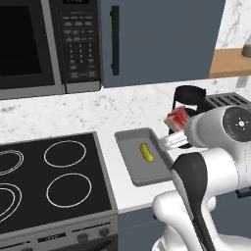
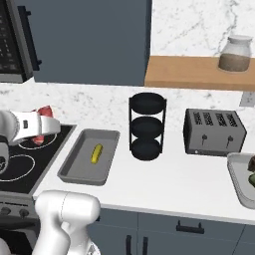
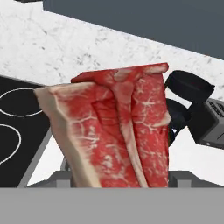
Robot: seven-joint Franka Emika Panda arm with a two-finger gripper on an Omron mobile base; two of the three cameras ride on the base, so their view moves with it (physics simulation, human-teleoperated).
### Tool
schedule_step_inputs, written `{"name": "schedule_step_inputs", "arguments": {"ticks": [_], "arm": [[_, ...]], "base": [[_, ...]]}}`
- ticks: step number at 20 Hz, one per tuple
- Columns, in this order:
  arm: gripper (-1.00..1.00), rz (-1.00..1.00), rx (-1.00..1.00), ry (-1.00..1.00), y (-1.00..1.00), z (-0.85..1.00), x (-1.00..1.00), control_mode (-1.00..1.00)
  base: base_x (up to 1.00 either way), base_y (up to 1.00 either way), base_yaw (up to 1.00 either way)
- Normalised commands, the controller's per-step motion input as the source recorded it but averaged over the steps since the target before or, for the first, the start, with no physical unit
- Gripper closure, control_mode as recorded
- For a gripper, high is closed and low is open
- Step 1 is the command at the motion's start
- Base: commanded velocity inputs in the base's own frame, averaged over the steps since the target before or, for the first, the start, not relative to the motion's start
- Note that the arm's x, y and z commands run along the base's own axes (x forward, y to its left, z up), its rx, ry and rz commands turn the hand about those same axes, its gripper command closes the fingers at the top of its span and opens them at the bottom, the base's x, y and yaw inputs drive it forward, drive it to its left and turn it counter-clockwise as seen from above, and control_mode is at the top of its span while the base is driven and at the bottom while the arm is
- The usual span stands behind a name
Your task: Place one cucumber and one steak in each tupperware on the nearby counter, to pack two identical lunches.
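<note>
A raw red steak [image 3: 113, 131] with a pale fat edge hangs upright in my gripper [image 1: 175, 128], which is shut on it; the meat hides the fingertips. The steak [image 1: 177, 116] is held above the right rim of a grey tupperware [image 1: 126, 162] on the white counter [image 2: 174, 179], just right of the stove. One yellow-green cucumber [image 1: 146, 152] lies inside that tupperware [image 2: 69, 167]. A second grey tupperware [image 2: 238, 182] is cut off at the counter's far right, with something dark green [image 2: 251, 178] in it.
A black cooktop [image 1: 49, 181] lies left of the tupperware, under a microwave [image 1: 44, 44]. A black three-tier stand [image 2: 147, 124] and a dark toaster [image 2: 214, 132] stand behind on the counter. A jar [image 2: 235, 52] sits on a wooden shelf [image 2: 189, 72].
</note>
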Motion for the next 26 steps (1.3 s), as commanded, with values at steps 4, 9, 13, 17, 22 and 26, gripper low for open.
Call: {"name": "schedule_step_inputs", "arguments": {"ticks": [4,9,13,17,22,26], "arm": [[1.0,0.0,-0.02,0.06,-0.21,-0.43,0.16,-1.0],[1.0,0.0,0.0,0.16,-0.46,-0.56,0.01,-1.0],[1.0,0.07,0.0,0.17,0.11,-0.81,0.37,-1.0],[1.0,0.07,0.02,0.09,0.49,-0.53,0.6,-1.0],[1.0,0.03,0.15,0.12,0.42,-0.36,0.6,-1.0],[1.0,0.01,0.09,0.03,0.12,-0.39,0.44,-1.0]], "base": [[0.0,0.0,0.0],[0.0,0.0,0.0],[0.0,0.0,0.0],[0.0,0.0,0.0],[0.0,0.0,0.0],[0.0,0.0,0.0]]}}
